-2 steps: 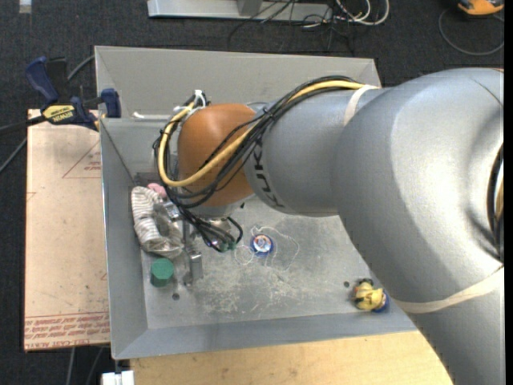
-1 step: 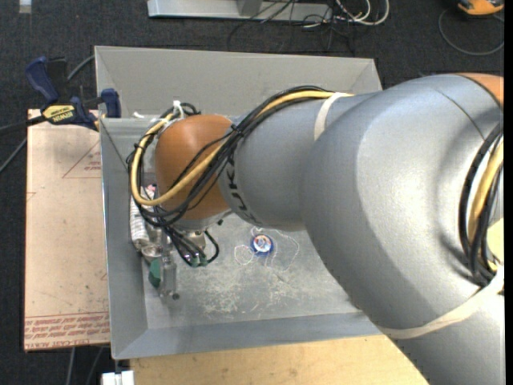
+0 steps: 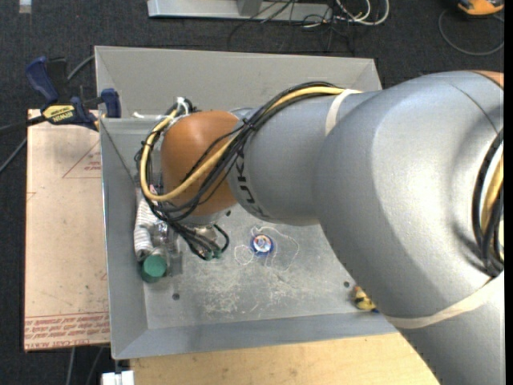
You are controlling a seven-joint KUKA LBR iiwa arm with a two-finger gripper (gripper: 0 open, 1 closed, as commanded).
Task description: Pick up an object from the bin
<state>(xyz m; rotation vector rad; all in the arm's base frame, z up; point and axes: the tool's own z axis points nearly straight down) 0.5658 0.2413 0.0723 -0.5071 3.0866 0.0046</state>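
The jaws were low in the bin (image 3: 124, 295); whether released or clenched could not be told. A green round object (image 3: 152, 269) lay at their tips. Lift judged outstanding.

A clear trinket with a blue centre (image 3: 261, 244) is lying alone; a yellow piece (image 3: 363, 299) is peeking out — half hidden; cables (image 3: 353, 10) are trailing beyond.

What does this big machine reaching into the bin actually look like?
It is a thick, rounded silver-grey arm with dark lettering printed on its side. Its wrist end wears a smooth orange dome cover. Yellow and black cables run along the arm and loop loosely around that cover.
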